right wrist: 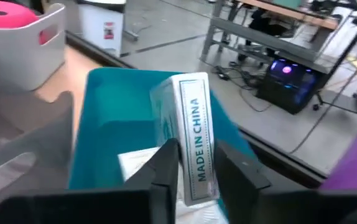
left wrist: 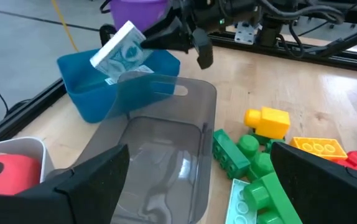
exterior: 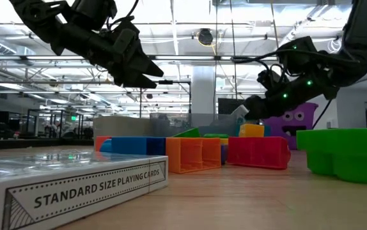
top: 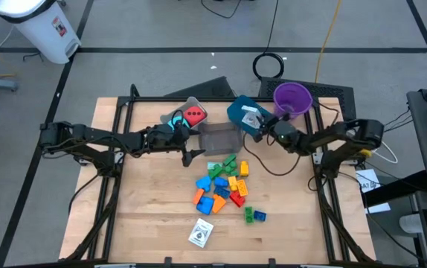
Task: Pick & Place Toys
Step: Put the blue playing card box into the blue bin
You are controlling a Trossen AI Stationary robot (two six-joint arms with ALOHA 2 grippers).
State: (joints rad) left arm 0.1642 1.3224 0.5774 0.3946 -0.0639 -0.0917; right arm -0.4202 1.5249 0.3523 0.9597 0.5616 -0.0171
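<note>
My right gripper (right wrist: 197, 168) is shut on a white-and-teal card pack (right wrist: 191, 124) over the teal bin (right wrist: 104, 118) at the table's far edge. Another white card (right wrist: 138, 165) lies inside that bin. My left gripper (left wrist: 206, 186) stands open above the dark see-through bin (left wrist: 160, 155), with nothing between its fingers. A heap of coloured bricks (top: 225, 182) lies on the table in front of the bins. Another card pack (top: 201, 233) lies flat near the front edge. A red cube (top: 194, 115) sits in the grey bin. My right gripper pinches the card pack's two broad faces (right wrist: 180, 149) between its two fingers, with the narrow printed edge toward the wrist. The fingers come roughly level from the table's right side. The pack (left wrist: 119, 50) stands tilted over the teal bin, its upper part above the rim.
A purple cup (top: 292, 97) stands right of the teal bin, close to my right arm. The three bins sit side by side along the far edge. Bare wood lies left of the brick heap (top: 146, 201) and at the front right (top: 288, 231).
</note>
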